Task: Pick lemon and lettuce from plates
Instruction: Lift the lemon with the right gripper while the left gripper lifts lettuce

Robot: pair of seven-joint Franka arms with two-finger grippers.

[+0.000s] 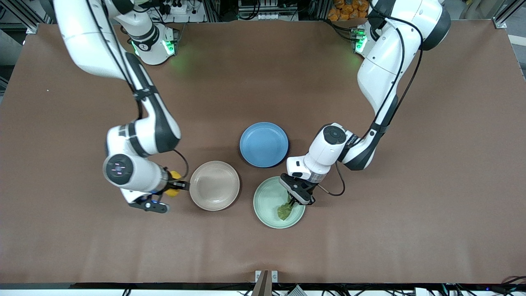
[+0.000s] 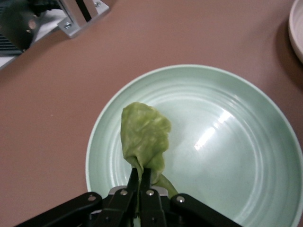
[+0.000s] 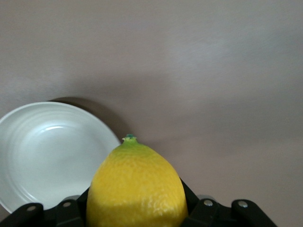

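Left gripper (image 1: 296, 196) is closed on the lettuce (image 2: 143, 137), over the mint plate (image 1: 267, 203). Right gripper (image 1: 174, 186) grips the lemon (image 3: 137, 189) w/ both fingers, well above the table (image 1: 263, 82) beside the beige plate (image 1: 214, 186).

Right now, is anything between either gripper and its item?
No. The left gripper is already shut on the lettuce, which hangs over the mint-green plate. The right gripper is shut on the lemon, held over the table beside the beige plate. Nothing visible blocks either.
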